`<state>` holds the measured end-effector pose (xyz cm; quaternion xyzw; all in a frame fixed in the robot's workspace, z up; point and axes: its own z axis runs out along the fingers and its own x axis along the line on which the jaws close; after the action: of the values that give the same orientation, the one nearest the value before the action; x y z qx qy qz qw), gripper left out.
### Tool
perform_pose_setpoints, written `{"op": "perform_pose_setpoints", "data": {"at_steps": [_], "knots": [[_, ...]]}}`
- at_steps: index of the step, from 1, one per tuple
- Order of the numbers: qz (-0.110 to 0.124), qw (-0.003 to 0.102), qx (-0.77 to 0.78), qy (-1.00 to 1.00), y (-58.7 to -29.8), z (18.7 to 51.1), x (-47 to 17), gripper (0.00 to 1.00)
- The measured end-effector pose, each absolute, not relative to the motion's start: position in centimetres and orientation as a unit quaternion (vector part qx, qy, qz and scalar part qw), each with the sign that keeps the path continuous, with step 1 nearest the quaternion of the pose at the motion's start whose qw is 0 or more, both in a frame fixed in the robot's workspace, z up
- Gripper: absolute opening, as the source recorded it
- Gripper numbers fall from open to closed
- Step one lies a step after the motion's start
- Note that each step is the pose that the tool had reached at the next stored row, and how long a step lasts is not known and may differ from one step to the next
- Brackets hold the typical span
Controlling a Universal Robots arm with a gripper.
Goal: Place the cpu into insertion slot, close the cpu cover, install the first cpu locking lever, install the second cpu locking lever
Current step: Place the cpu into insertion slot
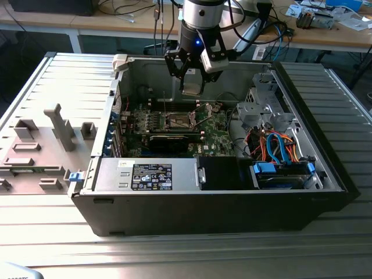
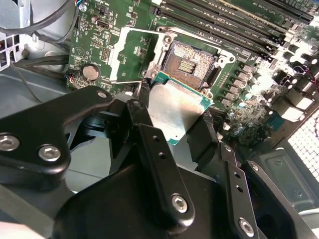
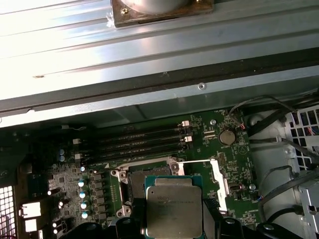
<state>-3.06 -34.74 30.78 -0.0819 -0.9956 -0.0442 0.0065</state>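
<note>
We log the tool clamped on the cpu, hanging over the bare insertion slot; cpu cover lies open.

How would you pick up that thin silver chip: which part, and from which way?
By two opposite side edges, coming down over its flat silver top. The cpu is a thin square plate, so only its edges offer a pinch, and its underside probably has to stay free to meet the insertion slot. The gripper holds it that way, one finger on each edge.
</note>
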Motion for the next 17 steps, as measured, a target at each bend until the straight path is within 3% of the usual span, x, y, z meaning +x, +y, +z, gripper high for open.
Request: {"op": "perform_pose_setpoints", "data": {"at_steps": [17], "knots": [[-0.047,0.006,-0.09,-0.995,-36.6,30.8,-3.1,0.54]]}}
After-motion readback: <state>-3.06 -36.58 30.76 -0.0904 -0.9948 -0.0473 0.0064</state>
